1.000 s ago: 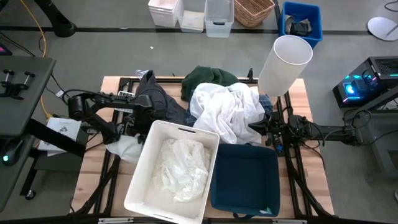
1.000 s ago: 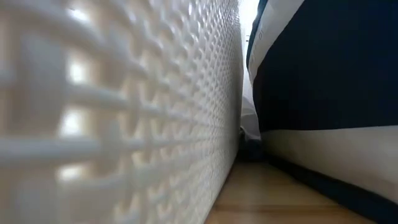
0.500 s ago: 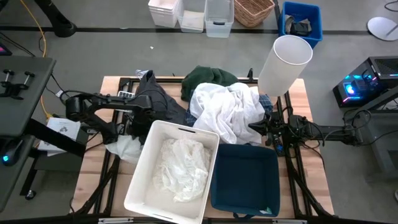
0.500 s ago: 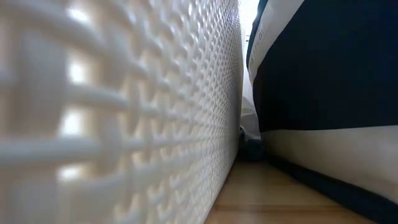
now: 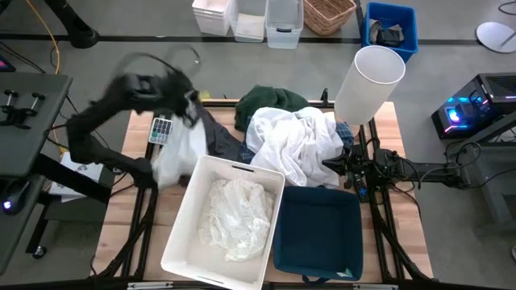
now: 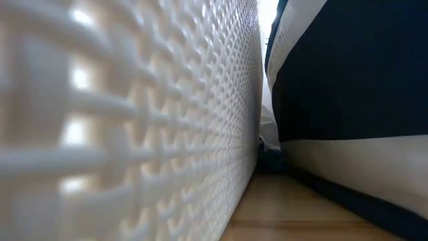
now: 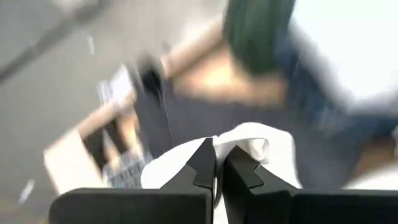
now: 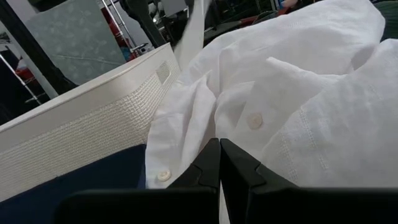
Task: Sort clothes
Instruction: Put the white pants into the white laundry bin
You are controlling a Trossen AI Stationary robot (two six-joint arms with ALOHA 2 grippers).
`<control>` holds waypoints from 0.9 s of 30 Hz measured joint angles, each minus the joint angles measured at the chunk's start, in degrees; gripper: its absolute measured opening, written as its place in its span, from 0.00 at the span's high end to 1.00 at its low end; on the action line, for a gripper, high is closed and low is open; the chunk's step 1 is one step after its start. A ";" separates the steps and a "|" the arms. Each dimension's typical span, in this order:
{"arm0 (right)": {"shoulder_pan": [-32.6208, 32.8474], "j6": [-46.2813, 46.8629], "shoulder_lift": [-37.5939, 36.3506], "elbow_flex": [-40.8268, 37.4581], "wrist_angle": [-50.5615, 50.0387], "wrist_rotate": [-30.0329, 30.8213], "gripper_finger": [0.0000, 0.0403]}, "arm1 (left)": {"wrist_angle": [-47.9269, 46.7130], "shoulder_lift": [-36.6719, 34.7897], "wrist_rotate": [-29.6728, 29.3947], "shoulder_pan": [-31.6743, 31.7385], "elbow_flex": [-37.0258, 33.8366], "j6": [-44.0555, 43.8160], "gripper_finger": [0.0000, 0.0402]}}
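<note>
Two bins are set at the near edge of the counter (image 5: 397, 129): a white bin (image 5: 187, 211) already holding a crumpled white garment (image 5: 235, 216), and a navy bin (image 5: 318, 234) that looks empty. The rest of the clothes are heaped behind them, a large white shirt (image 5: 294, 145) on top, a dark green garment (image 5: 270, 101) at the far edge, a dark grey garment (image 5: 211, 133) towards the left and a sliver of plaid shirt (image 5: 345, 131) beside the white heap. Trouble is most likely with the small white cloth (image 5: 173, 153) now lifted by the left pincer (image 5: 187, 103): it hangs low and is blurred with motion, so its tail may well catch on the white bin's rim or on the grey garment beneath, and be dragged out of the grip or draped over the edge instead of dropped inside. A thin pinch of fabric could also slip free in a fast swing. In the left wrist view the left pincer is seen clenched on that white cloth, its fingers (image 7: 202, 165) nearly together with a fold of fabric between them. The right pincer (image 5: 332, 165) lies low at the right edge of the heap, against the white shirt; in the right wrist view its fingers (image 8: 208, 165) are pressed together, with no fabric clearly caught between them.
</note>
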 joint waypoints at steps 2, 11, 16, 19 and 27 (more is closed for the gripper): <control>0.00 0.01 0.00 0.01 0.00 0.00 1.00 | 5.26 -0.07 -1.08 0.00 7.30 1.54 1.00; -0.01 0.00 0.00 0.00 -0.01 0.00 1.00 | 36.97 -0.09 18.97 -5.51 25.61 5.25 1.00; -0.01 0.01 0.00 -0.01 0.00 0.00 1.00 | 36.39 -0.01 30.02 -12.55 25.93 3.32 1.00; 0.00 0.01 0.00 0.00 0.00 0.00 1.00 | 33.82 0.48 37.84 -18.35 24.49 3.34 1.00; -0.01 0.01 0.00 0.01 -0.01 0.00 1.00 | 31.42 1.44 40.50 -33.16 18.50 -0.70 1.00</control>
